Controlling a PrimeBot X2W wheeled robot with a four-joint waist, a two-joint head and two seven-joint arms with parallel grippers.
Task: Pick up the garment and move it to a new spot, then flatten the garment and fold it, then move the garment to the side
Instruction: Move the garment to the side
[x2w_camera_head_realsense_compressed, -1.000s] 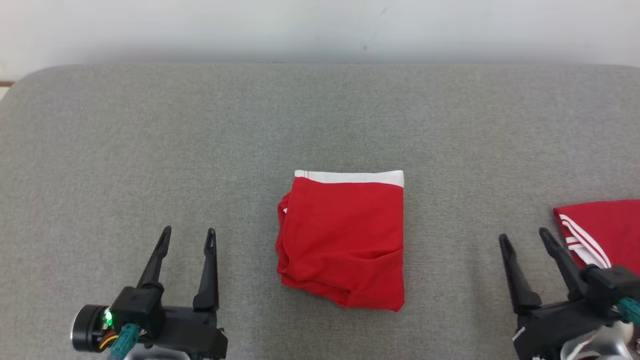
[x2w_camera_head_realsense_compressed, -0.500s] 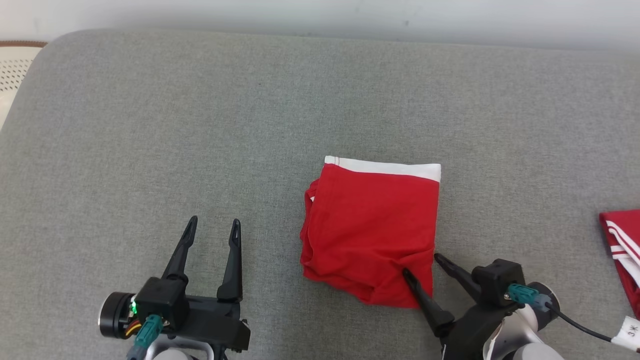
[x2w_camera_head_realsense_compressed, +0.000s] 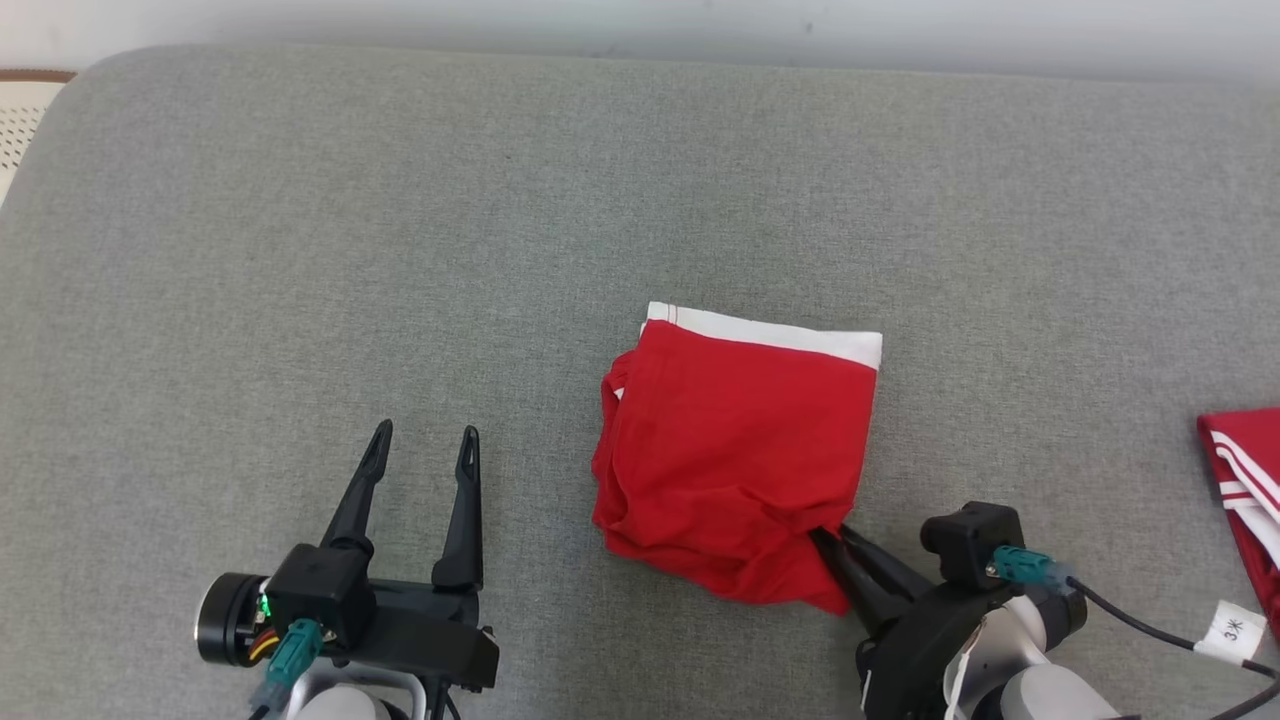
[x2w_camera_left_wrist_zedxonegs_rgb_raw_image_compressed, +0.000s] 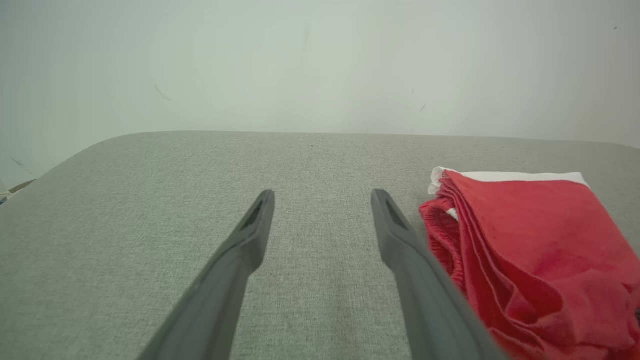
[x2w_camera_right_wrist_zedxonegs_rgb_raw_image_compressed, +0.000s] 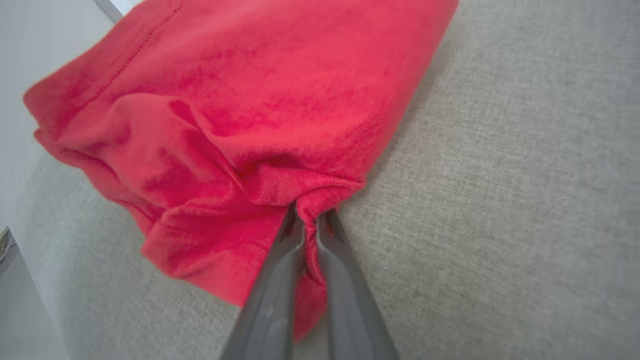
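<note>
The garment (x2w_camera_head_realsense_compressed: 735, 455) is red with a white band along its far edge and lies folded into a rough square on the grey padded table (x2w_camera_head_realsense_compressed: 400, 250). My right gripper (x2w_camera_head_realsense_compressed: 832, 535) is shut on the garment's near right corner, and in the right wrist view the red cloth (x2w_camera_right_wrist_zedxonegs_rgb_raw_image_compressed: 240, 110) bunches between the two fingertips of the right gripper (x2w_camera_right_wrist_zedxonegs_rgb_raw_image_compressed: 310, 215). To the left of the garment, my left gripper (x2w_camera_head_realsense_compressed: 422, 440) stands open with nothing between its fingers. The left wrist view has the left gripper (x2w_camera_left_wrist_zedxonegs_rgb_raw_image_compressed: 322, 197) open over bare grey fabric, with the garment (x2w_camera_left_wrist_zedxonegs_rgb_raw_image_compressed: 540, 250) just to its right.
A second red garment with white stripes (x2w_camera_head_realsense_compressed: 1245, 480) lies at the table's right edge. A pale wall (x2w_camera_head_realsense_compressed: 640, 20) runs behind the table. A white perforated object (x2w_camera_head_realsense_compressed: 20, 130) sits off the far left corner. A cable with a white tag (x2w_camera_head_realsense_compressed: 1230, 630) trails from my right wrist.
My right gripper came in from the right, reached the garment's near right corner and shut on it, bunching the cloth. The camera turned to the left. The left gripper stayed open.
</note>
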